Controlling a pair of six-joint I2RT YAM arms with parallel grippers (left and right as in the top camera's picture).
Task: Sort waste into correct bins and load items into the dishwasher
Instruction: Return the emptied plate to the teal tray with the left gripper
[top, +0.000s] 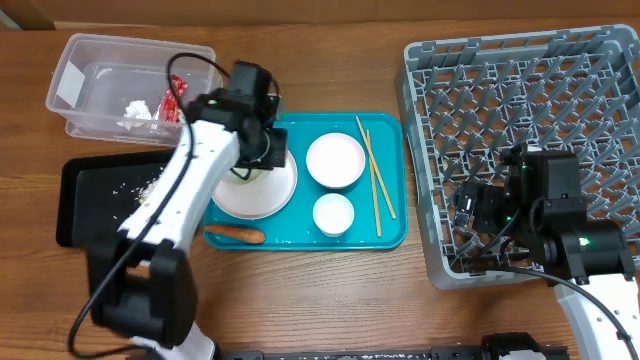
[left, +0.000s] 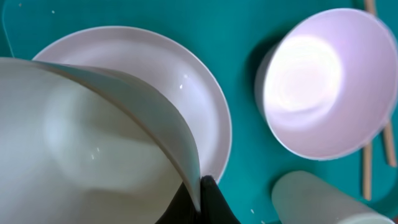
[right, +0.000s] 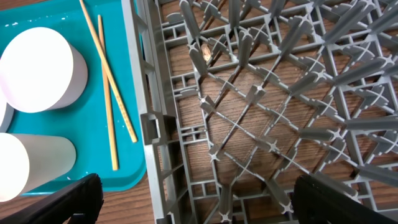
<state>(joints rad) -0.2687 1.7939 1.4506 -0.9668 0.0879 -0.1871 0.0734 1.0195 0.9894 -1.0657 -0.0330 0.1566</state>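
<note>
Tilted bowl (left: 93, 143), apparently rim-pinched, above plate (left: 198, 93)

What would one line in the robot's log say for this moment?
left gripper: shut on white bowl rim, over plate | right gripper: open, above grey rack

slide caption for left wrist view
Left end effector pinches a white bowl by its rim over the plate on a teal tray

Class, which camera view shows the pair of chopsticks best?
The right wrist view: both chopsticks appear large and clear. Overhead shows them whole but small; left wrist catches only slivers at its right edge.
</note>
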